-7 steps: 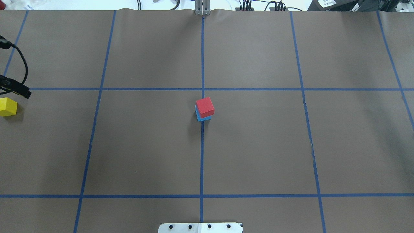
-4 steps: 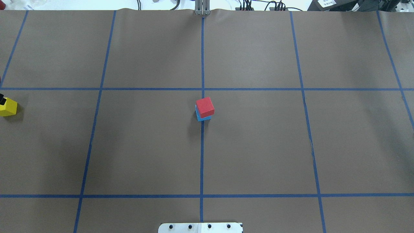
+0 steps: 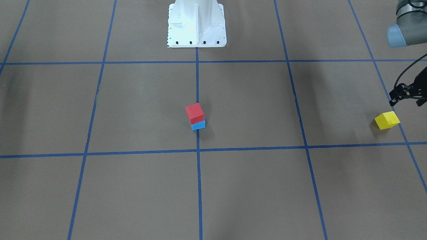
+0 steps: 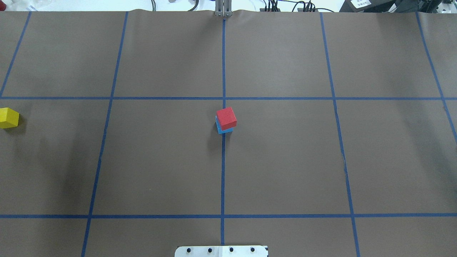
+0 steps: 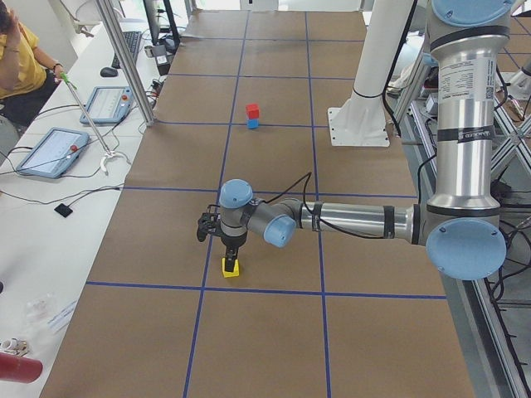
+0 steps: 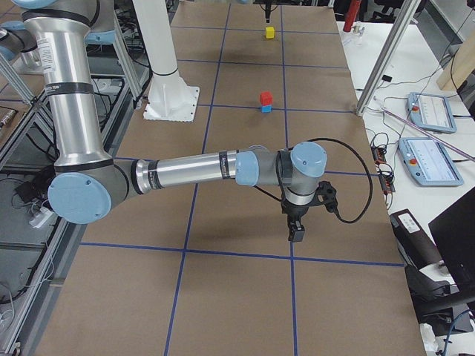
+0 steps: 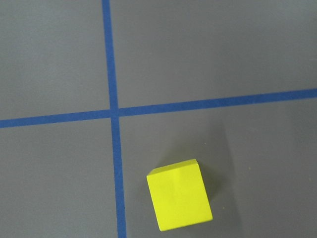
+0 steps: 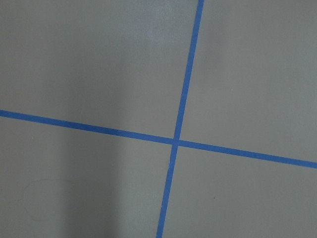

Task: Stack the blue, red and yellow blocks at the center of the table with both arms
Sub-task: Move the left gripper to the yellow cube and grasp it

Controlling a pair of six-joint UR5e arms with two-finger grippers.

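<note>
Two thirds done, by my reckoning: the red block (image 4: 226,118) sits on the blue block (image 4: 224,130) at the middle of the surface (image 4: 285,171), on the centre tape line (image 4: 222,171), turned slightly against the block beneath. The yellow block (image 4: 8,118) lies alone at my far left edge, well apart from the stack. My left jaws hover just above it (the side camera shows that much), but whether they are apart or together I cannot tell. My right jaws hang over bare paper on the other side; their state I cannot tell either. Left to do: grasp yellow, carry it in, set it atop red.
</note>
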